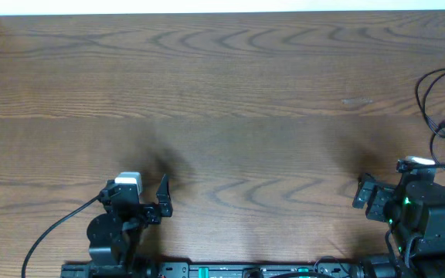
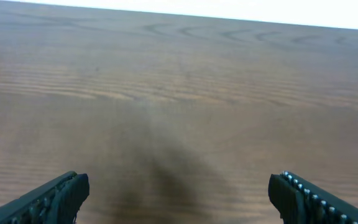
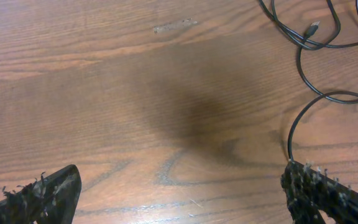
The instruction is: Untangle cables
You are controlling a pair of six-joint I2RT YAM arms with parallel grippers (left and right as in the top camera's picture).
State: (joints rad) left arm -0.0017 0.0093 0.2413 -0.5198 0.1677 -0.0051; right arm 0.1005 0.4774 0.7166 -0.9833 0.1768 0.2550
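Black cables (image 3: pixel 314 27) are seen looped at the right edge of the wooden worktop (image 1: pixel 222 77); the left claw (image 2: pixel 179 186) and the right claw (image 3: pixel 179 180) are both held wide apart, gripping nothing.

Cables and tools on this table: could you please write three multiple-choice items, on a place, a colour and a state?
1. Where do the cables lie on the table, seen from overhead? A) right edge B) centre C) left edge
2. What colour are the visible cables? A) white B) black C) red
3. How is the right tool? A) shut on a cable B) shut, empty C) open, empty
Answers: A, they loop at the right edge; B, every visible cord is black; C, its fingers stand wide apart, nothing between.
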